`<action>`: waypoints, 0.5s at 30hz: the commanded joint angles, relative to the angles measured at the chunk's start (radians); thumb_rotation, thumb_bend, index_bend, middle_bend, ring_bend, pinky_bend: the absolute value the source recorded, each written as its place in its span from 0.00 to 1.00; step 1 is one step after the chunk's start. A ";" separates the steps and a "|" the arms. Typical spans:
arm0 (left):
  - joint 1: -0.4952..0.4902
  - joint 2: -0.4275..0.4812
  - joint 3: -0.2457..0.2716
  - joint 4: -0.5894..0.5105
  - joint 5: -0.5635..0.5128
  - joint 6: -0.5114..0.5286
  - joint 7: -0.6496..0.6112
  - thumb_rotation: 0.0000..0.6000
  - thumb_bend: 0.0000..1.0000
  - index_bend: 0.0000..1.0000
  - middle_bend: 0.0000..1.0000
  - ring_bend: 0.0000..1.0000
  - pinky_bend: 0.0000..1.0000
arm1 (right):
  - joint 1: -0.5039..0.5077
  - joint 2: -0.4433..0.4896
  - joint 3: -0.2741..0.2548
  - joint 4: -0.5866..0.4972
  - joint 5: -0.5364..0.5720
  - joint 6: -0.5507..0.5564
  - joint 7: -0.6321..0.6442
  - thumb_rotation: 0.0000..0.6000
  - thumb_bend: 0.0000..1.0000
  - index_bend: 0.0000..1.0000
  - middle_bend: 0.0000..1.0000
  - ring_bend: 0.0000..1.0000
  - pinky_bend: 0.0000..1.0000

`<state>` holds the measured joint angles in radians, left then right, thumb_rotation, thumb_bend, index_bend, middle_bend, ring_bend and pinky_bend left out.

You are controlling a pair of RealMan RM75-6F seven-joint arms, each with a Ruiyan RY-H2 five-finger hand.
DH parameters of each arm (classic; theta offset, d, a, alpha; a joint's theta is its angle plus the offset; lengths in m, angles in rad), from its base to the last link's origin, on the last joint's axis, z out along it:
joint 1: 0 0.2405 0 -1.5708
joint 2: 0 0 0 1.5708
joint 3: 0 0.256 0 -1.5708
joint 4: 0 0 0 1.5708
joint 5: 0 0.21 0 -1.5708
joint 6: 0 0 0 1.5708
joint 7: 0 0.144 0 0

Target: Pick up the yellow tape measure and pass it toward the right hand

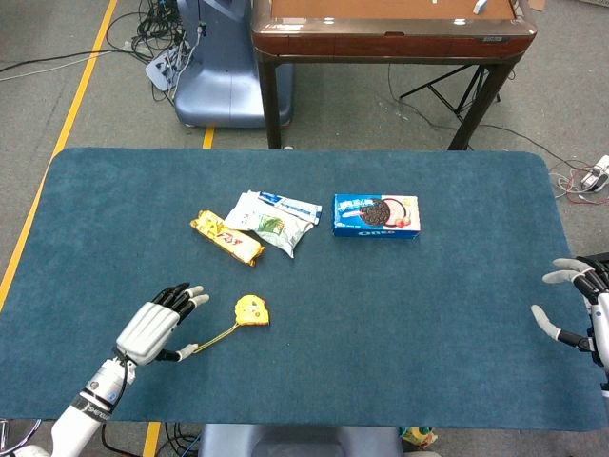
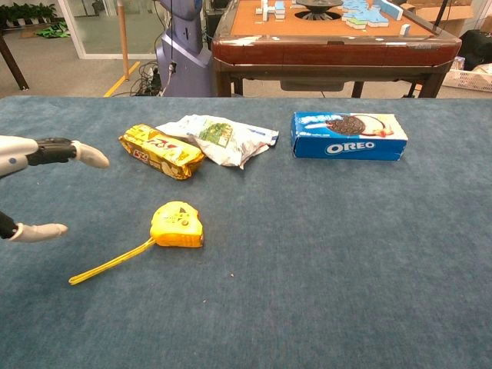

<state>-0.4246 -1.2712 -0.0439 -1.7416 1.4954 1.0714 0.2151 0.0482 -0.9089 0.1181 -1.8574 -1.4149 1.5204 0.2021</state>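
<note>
The yellow tape measure [image 1: 252,310] lies on the blue table [image 1: 457,286], its yellow strap trailing toward the front left. In the chest view the tape measure [image 2: 177,225] sits left of centre. My left hand [image 1: 157,326] hovers open just left of the strap, fingers spread and holding nothing; only part of it shows at the chest view's left edge. My right hand [image 1: 582,309] stands open at the table's right edge, far from the tape measure, and does not show in the chest view.
A yellow snack pack [image 1: 226,237], a white-green bag [image 1: 271,218] and a blue Oreo box [image 1: 376,215] lie behind the tape measure. A wooden table [image 1: 390,29] and a blue machine base [image 1: 217,76] stand beyond the far edge.
</note>
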 commanded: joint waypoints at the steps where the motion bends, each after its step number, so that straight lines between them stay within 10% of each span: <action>1: -0.058 -0.049 -0.036 0.002 -0.099 -0.077 0.096 1.00 0.26 0.13 0.11 0.05 0.10 | -0.001 0.000 0.000 0.002 0.001 -0.003 0.001 1.00 0.34 0.41 0.27 0.16 0.18; 15: -0.193 -0.190 -0.089 0.019 -0.457 -0.123 0.436 0.97 0.25 0.15 0.13 0.09 0.10 | -0.011 -0.001 -0.003 0.023 0.010 -0.013 0.025 1.00 0.34 0.41 0.27 0.16 0.18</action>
<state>-0.5943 -1.4380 -0.1259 -1.7210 1.0786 0.9455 0.6169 0.0376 -0.9097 0.1156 -1.8351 -1.4057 1.5076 0.2260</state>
